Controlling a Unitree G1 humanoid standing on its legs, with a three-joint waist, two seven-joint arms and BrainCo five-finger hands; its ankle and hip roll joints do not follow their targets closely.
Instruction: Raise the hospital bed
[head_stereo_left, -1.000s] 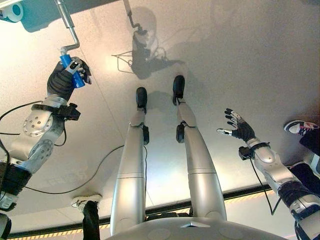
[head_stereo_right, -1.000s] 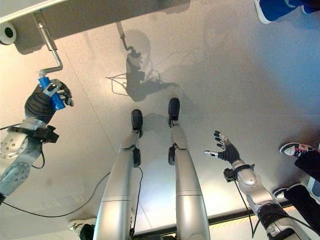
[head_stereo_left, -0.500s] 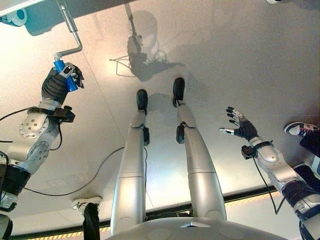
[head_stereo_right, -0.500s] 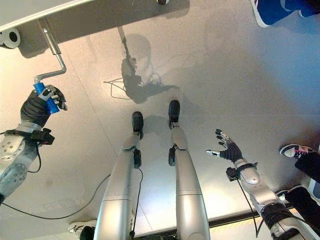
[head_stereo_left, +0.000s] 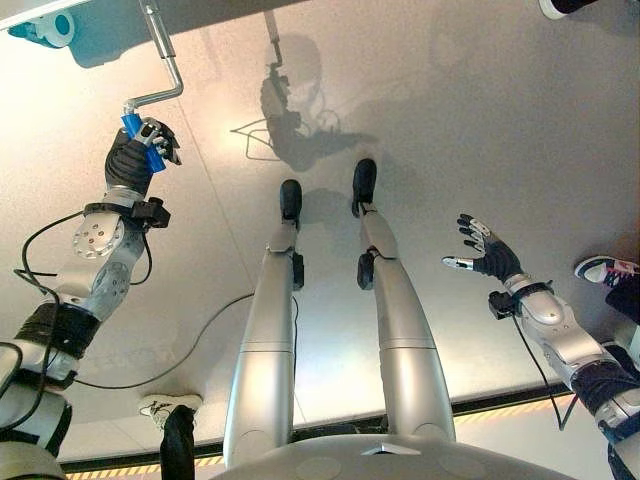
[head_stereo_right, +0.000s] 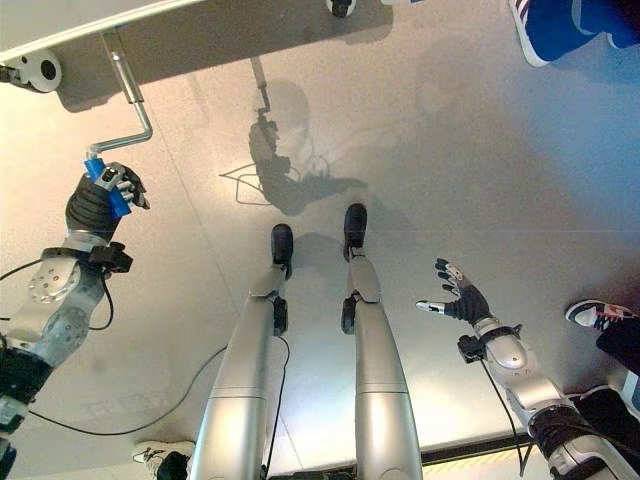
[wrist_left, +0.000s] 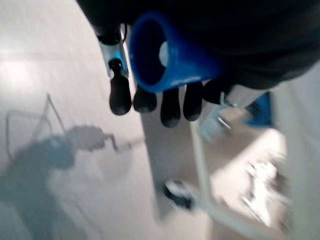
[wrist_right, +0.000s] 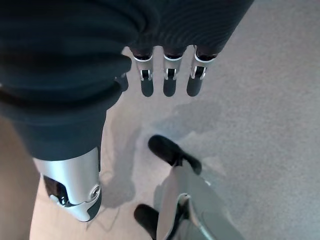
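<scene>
A bent metal crank hangs from the hospital bed frame at the upper left. Its blue handle sits inside my left hand, whose fingers are curled round it; up close the blue handle shows as a hollow tube above the dark fingertips. My right hand floats over the floor at the right with its fingers spread and nothing in it.
A bed caster sits at the upper left under the frame. A person's shoes show at the right edge and the top right. Another shoe stands at the lower left. Grey floor lies all round.
My left hand has carried the blue handle a little down, turning the crank. The head camera has shifted slightly. The right hand has stayed open in place.
</scene>
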